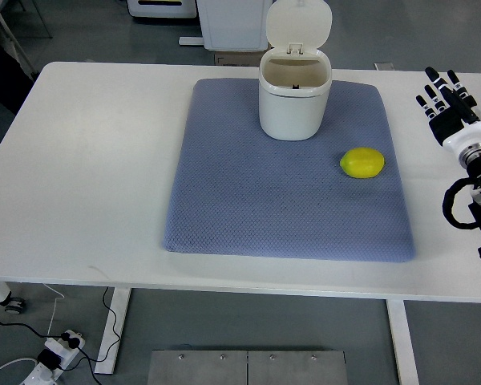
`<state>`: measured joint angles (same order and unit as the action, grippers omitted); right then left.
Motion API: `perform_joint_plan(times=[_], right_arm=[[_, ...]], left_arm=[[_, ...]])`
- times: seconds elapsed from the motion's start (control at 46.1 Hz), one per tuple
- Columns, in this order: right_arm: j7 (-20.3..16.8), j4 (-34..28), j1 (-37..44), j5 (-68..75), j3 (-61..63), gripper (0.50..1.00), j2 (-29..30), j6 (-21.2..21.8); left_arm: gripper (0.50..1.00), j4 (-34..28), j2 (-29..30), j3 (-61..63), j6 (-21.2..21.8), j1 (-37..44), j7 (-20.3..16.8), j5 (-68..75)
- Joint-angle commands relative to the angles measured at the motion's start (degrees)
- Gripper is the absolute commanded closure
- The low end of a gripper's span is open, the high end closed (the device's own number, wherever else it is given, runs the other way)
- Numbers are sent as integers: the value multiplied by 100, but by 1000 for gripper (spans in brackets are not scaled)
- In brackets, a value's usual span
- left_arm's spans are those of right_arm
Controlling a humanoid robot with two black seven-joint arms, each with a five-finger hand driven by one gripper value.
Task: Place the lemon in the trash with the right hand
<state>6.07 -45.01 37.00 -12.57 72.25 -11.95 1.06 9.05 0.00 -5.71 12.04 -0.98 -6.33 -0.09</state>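
We see a white table [88, 176] carrying a blue mat [264, 208]. At the mat's far edge stands a white trash bin [295, 104], its lid tipped up. Our right hand [447, 103] hovers over the table's right edge, fingers spread and empty. The lemon [361, 163] lies on the mat between bin and hand.

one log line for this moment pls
right hand open, at table's right edge | lemon on mat, untouched | trash bin lid up | left arm unseen
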Motion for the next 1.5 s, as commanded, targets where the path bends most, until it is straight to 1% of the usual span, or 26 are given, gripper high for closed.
perform_joint_plan(times=[0.0,0.607,0.694,0.889,0.954,1.084,1.236,1.301,1.366,1.474], right_arm=[[0,-8,0,0,0,500,-1,0],[17,-8,0,0,0,500,-54,0],[166,-8,0,0,0,500,-54,0],[781,-17,70,0,-27,500,-45,8],[870,-8,105,0,-53,500,-45,8],[870,0,114,0,-53,500,-45,8],[747,1,193,0,-71,500,-71,26],[545,9,185,-9,-71,500,-71,105],[247,9,185,-9,-79,500,-141,210],[-132,18,176,-9,-79,500,-282,246]], left_arm=[[500,0,0,0,0,2,0,0],[500,0,0,0,0,2,0,0],[500,0,0,0,0,2,0,0],[500,0,0,0,0,2,0,0],[500,0,0,0,0,2,0,0],[500,0,0,0,0,2,0,0],[500,0,0,0,0,2,0,0],[500,0,0,0,0,2,0,0],[500,0,0,0,0,2,0,0],[500,0,0,0,0,2,0,0]])
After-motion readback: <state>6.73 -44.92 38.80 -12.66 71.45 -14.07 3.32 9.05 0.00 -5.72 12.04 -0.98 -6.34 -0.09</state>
